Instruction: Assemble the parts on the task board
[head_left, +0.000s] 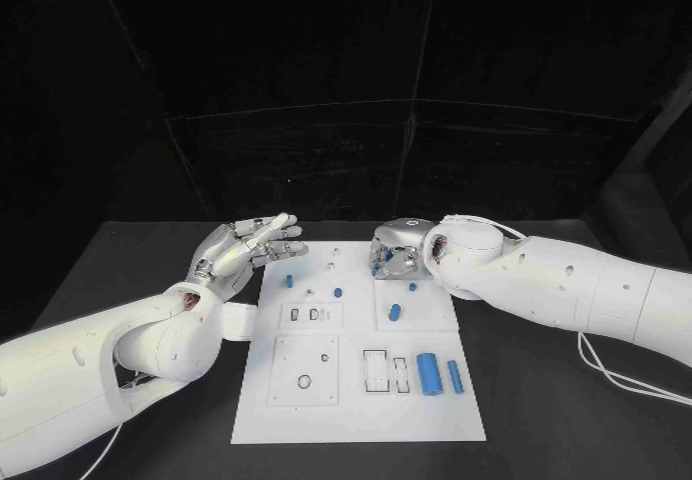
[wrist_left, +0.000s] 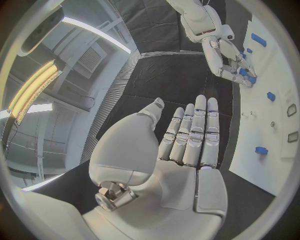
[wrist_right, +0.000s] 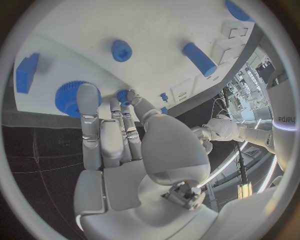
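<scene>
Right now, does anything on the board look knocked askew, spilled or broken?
Nothing stands out. The white board lies flat on the table, blue parts rest on it, and the left hand looks empty while the right hand grips a small blue gear.

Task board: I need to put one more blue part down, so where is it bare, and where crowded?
Bare: the task board's near strip, below the oval-hole plate and the big blue cylinder. Crowded: the far end, where the right robot hand sits over small blue parts, with the left robot hand at the far-left corner.
</scene>
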